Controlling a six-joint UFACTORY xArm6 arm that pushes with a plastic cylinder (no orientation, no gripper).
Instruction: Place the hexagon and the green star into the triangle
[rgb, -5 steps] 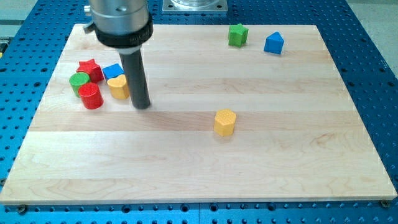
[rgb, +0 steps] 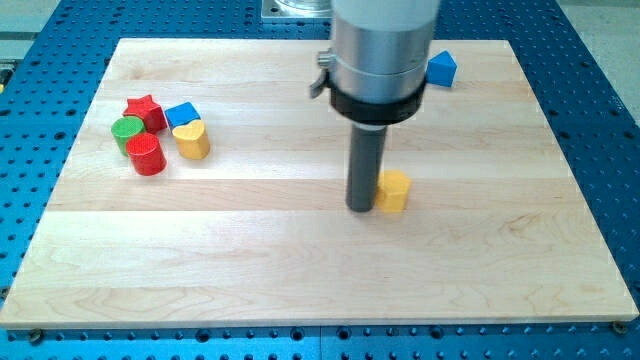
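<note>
The yellow hexagon block (rgb: 395, 190) sits right of the board's middle. My tip (rgb: 361, 207) stands right against the hexagon's left side. The blue triangle block (rgb: 441, 68) lies near the view's top right, partly behind the arm's grey body. The green star is hidden behind the arm.
A cluster sits at the view's left: a red star (rgb: 144, 109), a green cylinder (rgb: 127, 130), a red cylinder (rgb: 146, 155), a blue block (rgb: 181, 114) and a yellow heart (rgb: 191, 140). The wooden board (rgb: 300, 260) lies on a blue perforated table.
My tip has swept from beside the yellow heart at the left to the hexagon's left side. The hexagon has shifted a little to the right. The arm now covers the green star.
</note>
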